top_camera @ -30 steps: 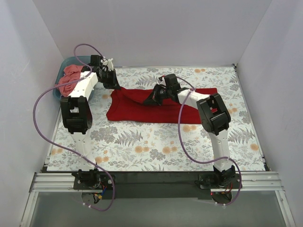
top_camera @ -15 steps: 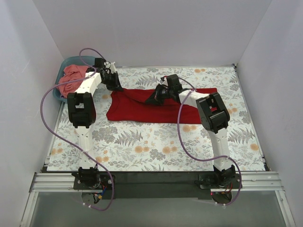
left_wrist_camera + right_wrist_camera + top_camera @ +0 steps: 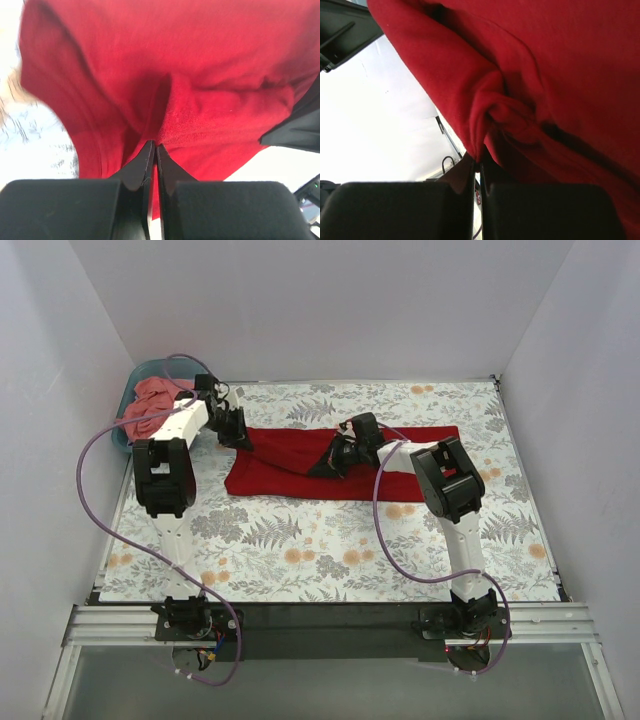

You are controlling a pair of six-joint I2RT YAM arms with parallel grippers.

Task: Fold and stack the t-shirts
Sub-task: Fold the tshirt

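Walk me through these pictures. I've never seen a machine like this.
These are two robot arms bolted at the near edge of a table with a floral cover. The wide picture looks down from above and behind them. The other two come from a camera on each wrist, with its black fingers at the bottom. A red t-shirt lies on the table. The left gripper and the right gripper are each closed on a pinch of its cloth. A pink t-shirt sits bunched in a teal tub at the far left.

Left arm [image 3: 165,475] and right arm [image 3: 450,480] outstretched, jaws pinched closed.
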